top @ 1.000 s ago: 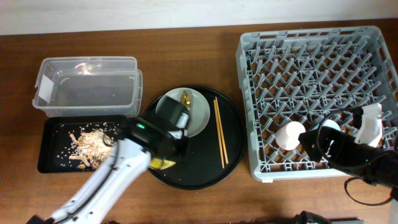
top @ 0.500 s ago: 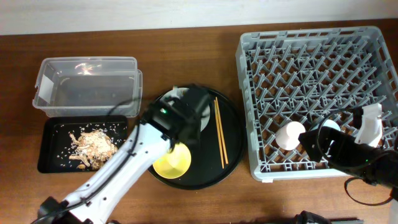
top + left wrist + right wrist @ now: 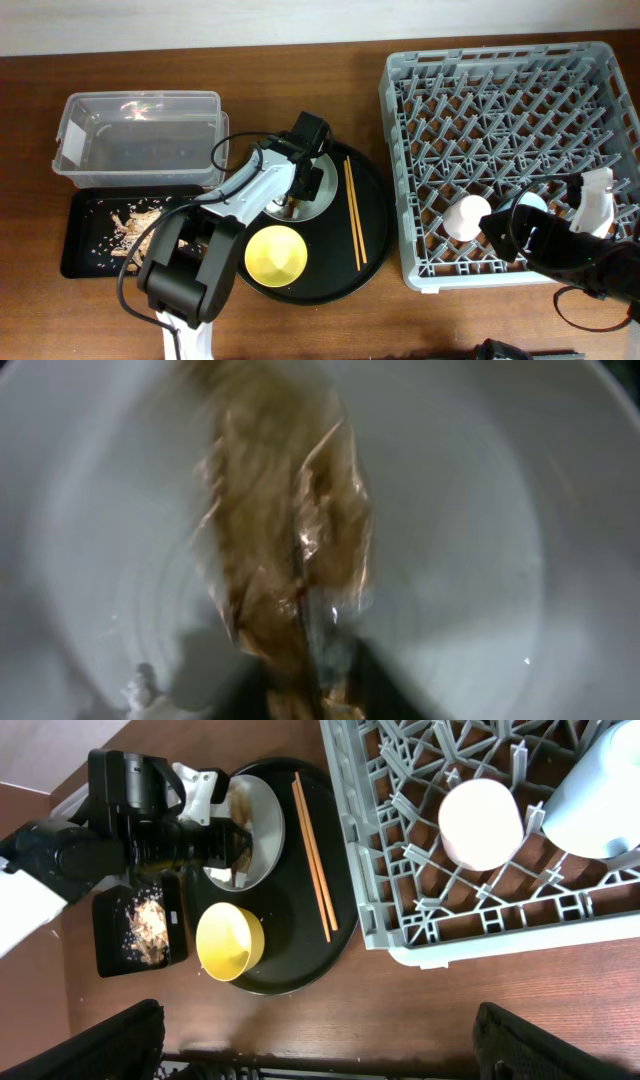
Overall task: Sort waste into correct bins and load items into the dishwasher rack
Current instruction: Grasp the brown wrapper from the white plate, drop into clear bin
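Note:
My left gripper (image 3: 293,200) is down on the pale grey plate (image 3: 318,192) on the round black tray. In the left wrist view its dark fingers (image 3: 325,695) are shut on the shiny gold-brown wrapper (image 3: 290,540), which lies on the plate (image 3: 480,510). The yellow bowl (image 3: 277,257) and two chopsticks (image 3: 354,210) sit on the same tray. The pink cup (image 3: 467,217) and blue cup (image 3: 530,205) stand upside down in the dishwasher rack (image 3: 500,90). My right gripper (image 3: 597,205) is open and empty at the rack's front right. A white tissue wad shows on the plate.
The clear tub (image 3: 140,135) stands at the back left. The shallow black tray (image 3: 85,250) in front of it holds brown food scraps (image 3: 145,228). The round black tray (image 3: 375,240) lies between the bins and the rack. My left arm is folded over the table's left front.
My left arm swung from over the yellow bowl up to the plate and came down on the wrapper. The bowl is uncovered now. The right arm has not moved.

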### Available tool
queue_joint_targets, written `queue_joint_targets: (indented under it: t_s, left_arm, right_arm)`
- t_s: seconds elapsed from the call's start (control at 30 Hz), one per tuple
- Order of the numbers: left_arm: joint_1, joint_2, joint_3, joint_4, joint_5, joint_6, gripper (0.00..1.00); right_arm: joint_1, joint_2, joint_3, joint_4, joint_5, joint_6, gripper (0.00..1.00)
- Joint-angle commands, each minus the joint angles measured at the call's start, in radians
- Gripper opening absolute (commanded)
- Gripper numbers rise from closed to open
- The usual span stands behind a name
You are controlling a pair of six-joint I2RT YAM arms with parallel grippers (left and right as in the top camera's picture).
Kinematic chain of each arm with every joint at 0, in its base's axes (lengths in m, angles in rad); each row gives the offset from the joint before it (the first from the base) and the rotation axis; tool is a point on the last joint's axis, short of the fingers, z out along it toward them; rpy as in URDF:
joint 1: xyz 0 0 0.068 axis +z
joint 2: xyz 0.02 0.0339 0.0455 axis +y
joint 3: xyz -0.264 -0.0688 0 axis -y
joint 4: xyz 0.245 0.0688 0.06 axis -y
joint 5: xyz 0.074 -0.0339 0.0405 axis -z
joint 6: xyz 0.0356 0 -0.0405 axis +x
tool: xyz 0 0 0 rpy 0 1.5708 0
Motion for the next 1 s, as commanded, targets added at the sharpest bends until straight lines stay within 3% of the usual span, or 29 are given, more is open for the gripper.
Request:
queue_joint_targets:
  t_s: [0.0, 0.2, 0.27, 0.37, 0.47, 0.5, 0.53, 0.63, 0.7, 0.77, 0.87, 0.97]
  left_arm:
    - [0.005, 0.004, 0.015, -0.036, 0.057, 0.015, 0.00]
    - [0.080, -0.105, 0.351, -0.402, 0.087, -0.040, 0.00]
    - [0.158, -0.129, 0.408, -0.428, 0.086, -0.045, 0.00]
    - [0.350, -0.123, 0.410, -0.415, 0.003, -0.158, 0.00]
    - [0.503, -0.040, 0.410, -0.314, 0.003, -0.175, 0.04]
    - [0.518, -0.021, 0.411, -0.278, 0.011, -0.175, 0.62]
    - [0.531, -0.021, 0.412, -0.252, 0.035, -0.175, 0.81]
    - [0.516, -0.053, 0.493, -0.352, 0.136, -0.171, 0.82]
    - [0.459, -0.082, 0.499, -0.484, 0.233, -0.171, 0.76]
    - [0.363, -0.075, 0.475, -0.561, 0.210, -0.112, 0.72]
    - [0.177, -0.074, 0.259, -0.442, 0.044, -0.108, 0.72]
    - [0.134, -0.074, 0.072, -0.294, 0.041, -0.170, 0.71]
  right_arm:
    - [-0.002, -0.004, 0.010, 0.000, -0.009, -0.011, 0.99]
    - [-0.002, -0.004, 0.010, -0.007, -0.009, -0.011, 0.99]
    - [-0.002, -0.004, 0.010, -0.007, -0.009, -0.012, 0.99]
    - [-0.002, -0.004, 0.010, -0.011, -0.009, -0.011, 0.99]
    - [-0.002, -0.004, 0.010, -0.012, -0.009, -0.011, 0.99]
    - [-0.002, -0.004, 0.010, -0.014, -0.009, -0.011, 0.99]
    - [-0.002, -0.004, 0.010, -0.015, -0.009, -0.012, 0.99]
    - [-0.002, -0.004, 0.010, -0.023, -0.009, -0.012, 0.99]
    - [-0.002, -0.004, 0.010, -0.026, -0.008, -0.013, 0.99]
    - [-0.002, -0.004, 0.011, -0.028, -0.004, -0.016, 0.99]
    - [-0.002, -0.004, 0.010, -0.031, 0.018, -0.015, 0.99]
    - [-0.002, -0.004, 0.010, -0.034, 0.018, -0.015, 0.99]
